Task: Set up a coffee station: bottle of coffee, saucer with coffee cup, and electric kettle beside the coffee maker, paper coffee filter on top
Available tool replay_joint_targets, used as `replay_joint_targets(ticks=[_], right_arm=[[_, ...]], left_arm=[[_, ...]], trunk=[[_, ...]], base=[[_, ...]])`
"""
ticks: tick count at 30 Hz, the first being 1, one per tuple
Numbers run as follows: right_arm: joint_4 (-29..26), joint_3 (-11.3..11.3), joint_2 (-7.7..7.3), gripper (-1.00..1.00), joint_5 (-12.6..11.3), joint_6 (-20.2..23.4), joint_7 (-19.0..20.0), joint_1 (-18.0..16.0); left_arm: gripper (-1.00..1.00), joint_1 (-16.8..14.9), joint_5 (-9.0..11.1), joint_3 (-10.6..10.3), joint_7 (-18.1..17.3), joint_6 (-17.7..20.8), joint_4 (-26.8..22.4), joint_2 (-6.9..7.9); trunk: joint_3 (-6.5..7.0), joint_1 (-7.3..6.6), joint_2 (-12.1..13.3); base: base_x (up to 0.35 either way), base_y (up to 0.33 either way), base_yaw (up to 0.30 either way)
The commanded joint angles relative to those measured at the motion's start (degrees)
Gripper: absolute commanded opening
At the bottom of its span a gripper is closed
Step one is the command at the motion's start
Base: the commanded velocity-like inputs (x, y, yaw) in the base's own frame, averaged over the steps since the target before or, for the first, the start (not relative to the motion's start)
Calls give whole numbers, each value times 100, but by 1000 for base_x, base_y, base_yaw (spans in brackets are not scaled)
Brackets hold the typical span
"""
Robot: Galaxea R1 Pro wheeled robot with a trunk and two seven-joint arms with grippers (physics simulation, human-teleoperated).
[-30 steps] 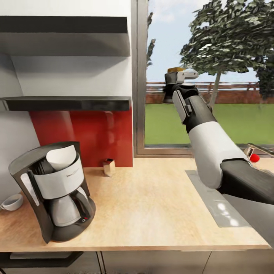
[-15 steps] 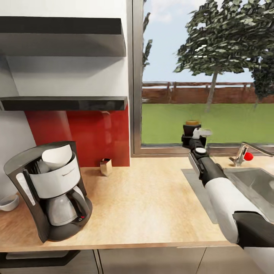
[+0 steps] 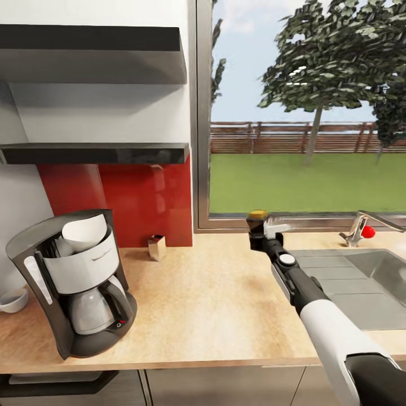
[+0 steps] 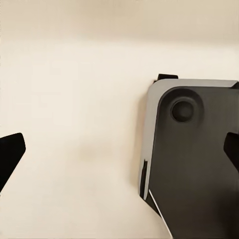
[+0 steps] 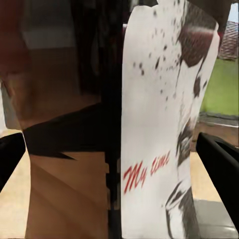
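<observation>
While the right pincer (image 3: 260,232) pinches the bottle of coffee (image 5: 164,124) over the kitchen countertop (image 3: 214,293) — left pincer spread.

Red backsplash (image 3: 141,203) under dark shelves (image 3: 96,152) — window (image 3: 304,113) onto lawn, fence, tree.

Surface (image 3: 225,293): light wood grain, matt, smooth. Coffee maker (image 3: 73,282): matt black plastic body, satin white-grey plastic housing, silver-grey metal-looking carafe (image 3: 93,309) with a sheen. Bottle of coffee (image 5: 149,124): dark glossy body that mirrors the room, smooth white paper-like label printed with red script, brownish-yellow cap. Backsplash (image 3: 135,197): glossy red, reflective. Shelves (image 3: 96,152): glossy black. Sink (image 3: 361,282) and tap (image 3: 361,225): brushed grey metal. Window frame (image 3: 202,113): satin metal. Right arm (image 3: 327,332): smooth white and black plastic shells. Coffee cup (image 3: 12,300): glossy white, ceramic-looking.
</observation>
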Motion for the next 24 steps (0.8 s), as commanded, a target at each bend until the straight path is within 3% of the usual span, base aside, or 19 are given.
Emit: replay_joint_targets(ticks=[1,3,8,18,20,24], right_arm=[[5,14,-5,-100,46,-12,90,4],[11,28,-5,-100,46,-12,470,24],[16,36,-5,-100,54,-12,956,60],[91,46,1,-100,53,-18,1250,71],[182,50,-1,-100,51,-13,1810,78],[226,52,-4,-100,47,-12,2157,80]], left_arm=[[100,7,55,-21,7,-5,-10,2],[100,11,55,-21,14,-2,-9,8],[100,20,55,-18,23,11,-9,14],[100,29,63,-14,32,49,-1,-34],[100,29,64,-5,33,50,-1,-55],[100,29,69,3,41,55,11,-56]], trunk=[[0,2,-3],[0,2,-3],[0,2,-3],[0,2,-3],[0,2,-3],[0,2,-3]], base=[[0,0,0],[0,0,0],[0,0,0],[0,0,0],[0,0,81],[0,0,221]])
